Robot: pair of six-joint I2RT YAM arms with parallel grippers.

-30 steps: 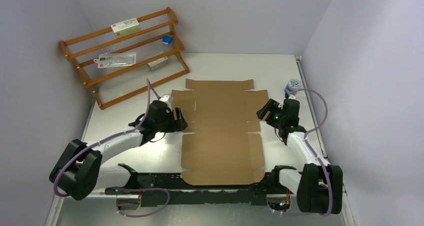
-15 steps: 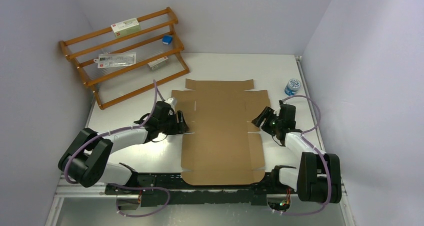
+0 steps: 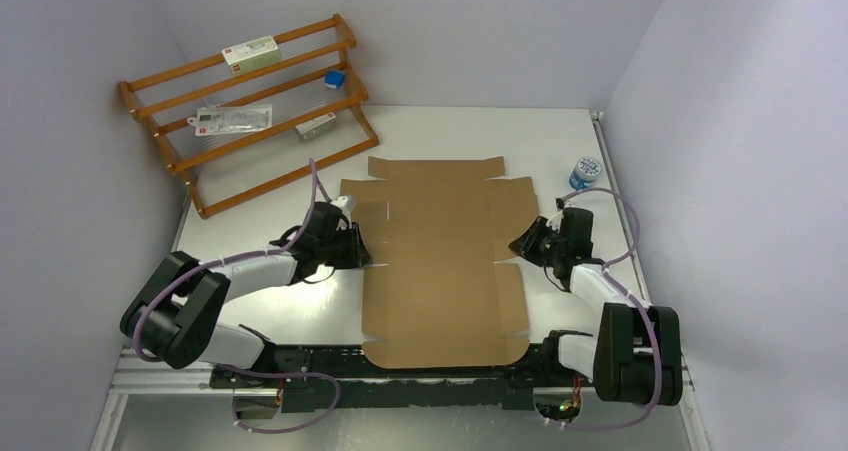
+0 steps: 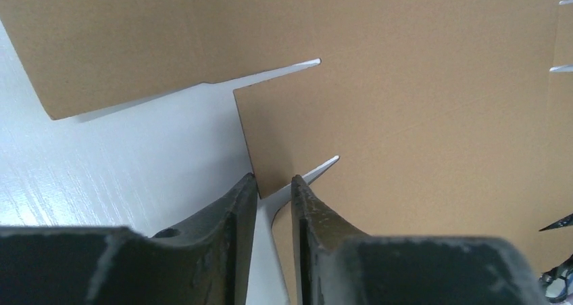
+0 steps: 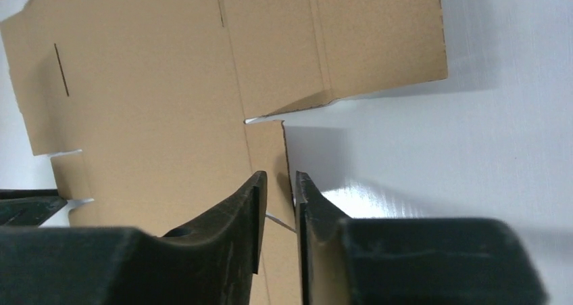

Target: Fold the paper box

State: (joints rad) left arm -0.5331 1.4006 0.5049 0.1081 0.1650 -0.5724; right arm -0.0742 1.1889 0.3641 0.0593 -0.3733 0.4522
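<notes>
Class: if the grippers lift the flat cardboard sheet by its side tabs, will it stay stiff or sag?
Probably sags: the cardboard sheet is wide, thin and cut with slits. The tab at the left gripper likely bends first. Looks thin, so probably light.

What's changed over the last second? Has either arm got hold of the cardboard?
Both grippers moved down onto the paper box, jaws narrowing. The left gripper now straddles a side tab, the right gripper the opposite tab; a firm clamp can't be confirmed. The paper box stayed flat; wooden rack and blue-lidded jar unmoved.
</notes>
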